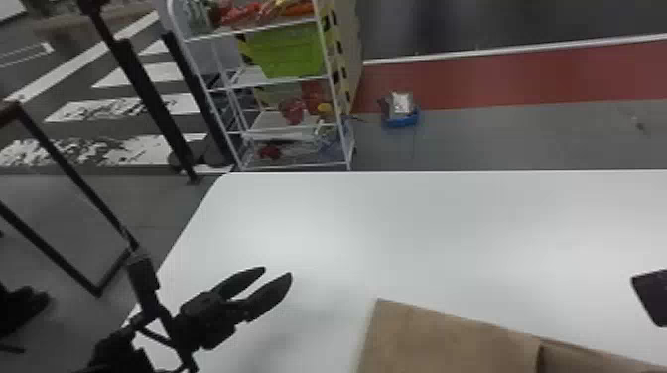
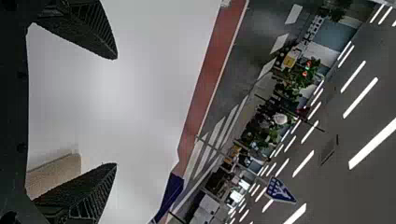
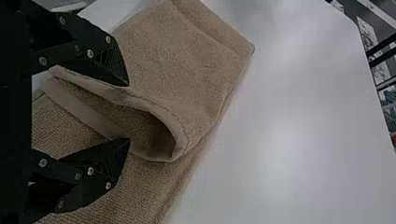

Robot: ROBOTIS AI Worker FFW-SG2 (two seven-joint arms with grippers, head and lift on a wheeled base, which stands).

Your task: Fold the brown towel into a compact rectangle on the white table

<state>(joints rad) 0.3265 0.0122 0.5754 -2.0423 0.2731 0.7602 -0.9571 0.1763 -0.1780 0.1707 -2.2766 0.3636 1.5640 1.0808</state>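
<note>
From where I'm standing, the white bench (image 1: 446, 223) spreads out under both sets of jaws, and the brown towel (image 1: 436, 342), already partly folded, lies on it beneath the right jaws and well off to the right of the left ones. The right gripper (image 3: 128, 112) is closing its half-open jaws over the cloth, gripping nothing; the left gripper (image 1: 277, 272) waits over the bench, its jaws well parted and empty too. Smallest of all, a raised hem (image 3: 159, 109) gapes by the right jaws. I'd worry that they could close on only one of its layers, because it stands open like a pocket, or drag the finished fold askew if they catch the cloth underneath. The towel's long axis runs roughly across, from the folded end, nearer the left jaws, towards the robot's right, slanting a little closer to the robot there.
</note>
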